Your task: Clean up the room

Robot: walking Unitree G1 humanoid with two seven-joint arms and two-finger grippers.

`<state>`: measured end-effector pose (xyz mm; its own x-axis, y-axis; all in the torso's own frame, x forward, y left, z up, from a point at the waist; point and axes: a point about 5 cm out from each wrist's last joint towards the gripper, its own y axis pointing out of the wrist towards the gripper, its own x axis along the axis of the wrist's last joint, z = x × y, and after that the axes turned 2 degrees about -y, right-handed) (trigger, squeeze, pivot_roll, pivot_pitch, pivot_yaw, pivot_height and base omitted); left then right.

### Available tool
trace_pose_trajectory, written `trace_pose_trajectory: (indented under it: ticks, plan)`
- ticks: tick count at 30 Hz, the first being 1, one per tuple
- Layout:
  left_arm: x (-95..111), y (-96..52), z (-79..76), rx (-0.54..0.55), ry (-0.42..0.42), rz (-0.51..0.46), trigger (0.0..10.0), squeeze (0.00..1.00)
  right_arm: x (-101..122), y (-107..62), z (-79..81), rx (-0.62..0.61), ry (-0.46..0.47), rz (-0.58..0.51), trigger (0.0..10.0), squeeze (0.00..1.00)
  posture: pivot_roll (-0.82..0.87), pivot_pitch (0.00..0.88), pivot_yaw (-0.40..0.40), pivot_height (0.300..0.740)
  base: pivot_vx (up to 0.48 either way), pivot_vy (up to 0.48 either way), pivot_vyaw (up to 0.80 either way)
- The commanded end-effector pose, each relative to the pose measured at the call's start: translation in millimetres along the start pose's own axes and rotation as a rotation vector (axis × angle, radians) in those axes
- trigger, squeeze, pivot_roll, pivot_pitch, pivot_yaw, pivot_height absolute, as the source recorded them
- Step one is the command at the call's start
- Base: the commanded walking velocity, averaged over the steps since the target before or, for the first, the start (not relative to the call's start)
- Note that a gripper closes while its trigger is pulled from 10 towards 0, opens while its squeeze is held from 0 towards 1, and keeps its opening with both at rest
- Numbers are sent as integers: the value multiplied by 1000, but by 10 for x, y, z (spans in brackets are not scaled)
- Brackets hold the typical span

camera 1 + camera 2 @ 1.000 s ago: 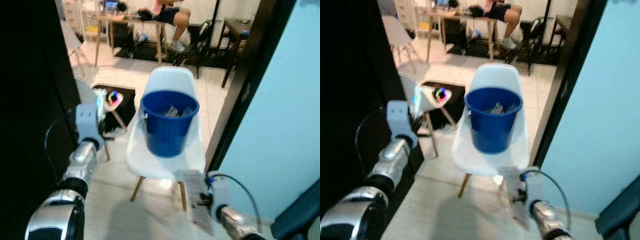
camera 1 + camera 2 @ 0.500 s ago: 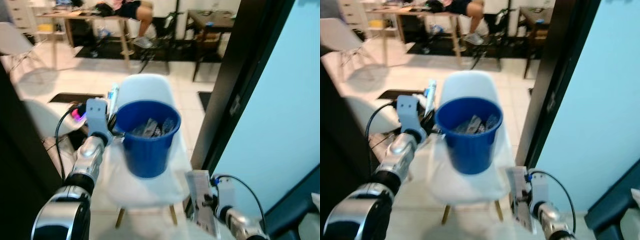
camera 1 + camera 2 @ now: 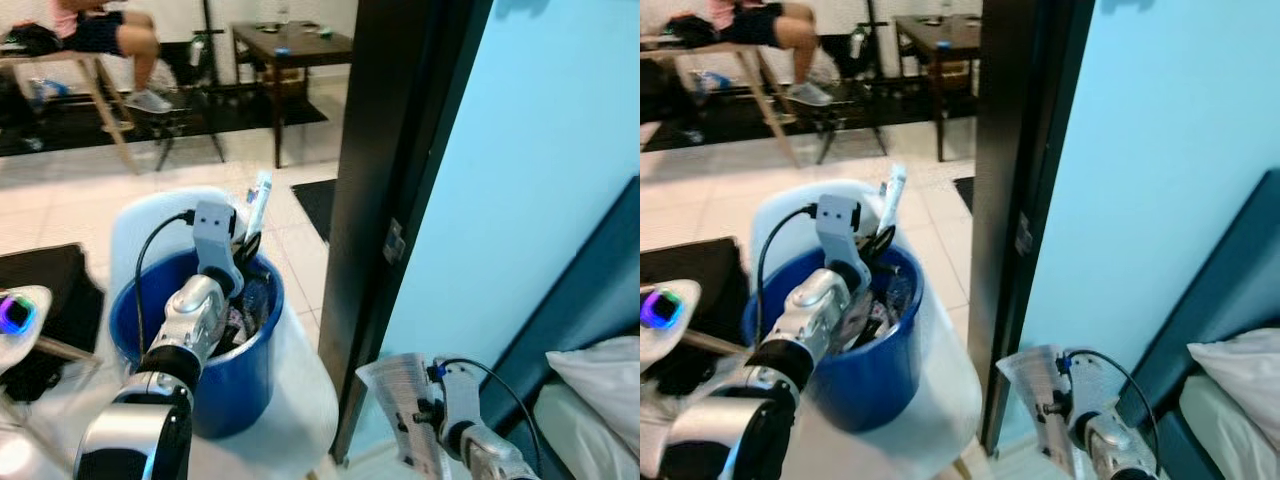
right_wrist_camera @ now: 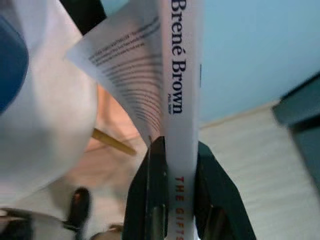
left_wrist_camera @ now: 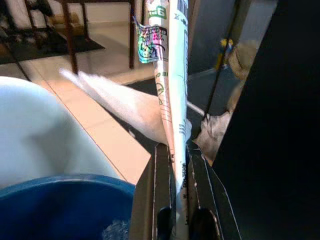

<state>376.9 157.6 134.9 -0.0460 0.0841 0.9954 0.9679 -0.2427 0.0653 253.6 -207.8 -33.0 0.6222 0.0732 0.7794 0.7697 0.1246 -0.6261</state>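
**Over the bucket: wrapper ready to drop**

Over the blue bucket [image 3: 215,375], which sits on the white chair [image 3: 300,400] by the dark door frame [image 3: 385,200], the left gripper [image 3: 243,243] now holds its load above the open mouth. A second ago that arm hung off to the side of the bucket; camera has swung too, but the gripper-to-bucket relation has clearly closed. Fingers [image 5: 150,200] pinched tight on a long thin wrapper [image 5: 172,100], standing upright out of the grip. Bucket already has scraps inside. Judgement: next is release, wrapper should fall in; tall piece might catch the rim.

Right gripper [image 4: 172,210] low beside the chair, near the blue wall, fingers clamped on a paperback book [image 4: 180,75], pages fanning out; unchanged. Book probably goes elsewhere later.

A person sits at a worktop [image 3: 60,65] in the far room
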Motion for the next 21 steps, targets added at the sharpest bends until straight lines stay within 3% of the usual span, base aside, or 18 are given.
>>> trace_pose_trajectory:
  ticks: [1, 6, 12, 16, 18, 20, 21]
  plan:
    - [-9, 8, -18, -7, 48, 19, 10000, 0, -29, -13, -22, -14, 30, 4, 10000, 0, -97, 0, 1, 740, 0, 0, -781]
    - [-63, -36, 170, 117, 97, 87, 10000, 0, -114, -35, -10, -10, 36, 23, 10000, 0, -100, 0, 5, 740, 0, 0, 0]
    - [-180, -75, 195, 125, 120, 174, 10000, 0, -164, -53, -25, -18, 36, 41, 10000, 0, -106, 0, 4, 740, 0, 0, 0]
    - [-336, -133, 188, 126, 228, 280, 10000, 0, -184, -73, -70, -36, 47, 41, 10000, 0, -121, 0, 16, 740, 0, 0, 0]
    - [-336, -133, 188, 126, 228, 280, 10000, 0, -184, -73, -70, -36, 47, 41, 10000, 0, -121, 0, 16, 740, 0, 0, 0]
    - [-442, -200, 257, 162, 311, 374, 10000, 0, -201, -89, -102, -51, 57, 40, 10000, 0, -126, 0, 26, 740, 0, 0, 0]
    - [-442, -200, 257, 162, 311, 374, 10000, 0, -201, -89, -102, -51, 57, 40, 10000, 0, -126, 0, 26, 740, 0, 0, 0]
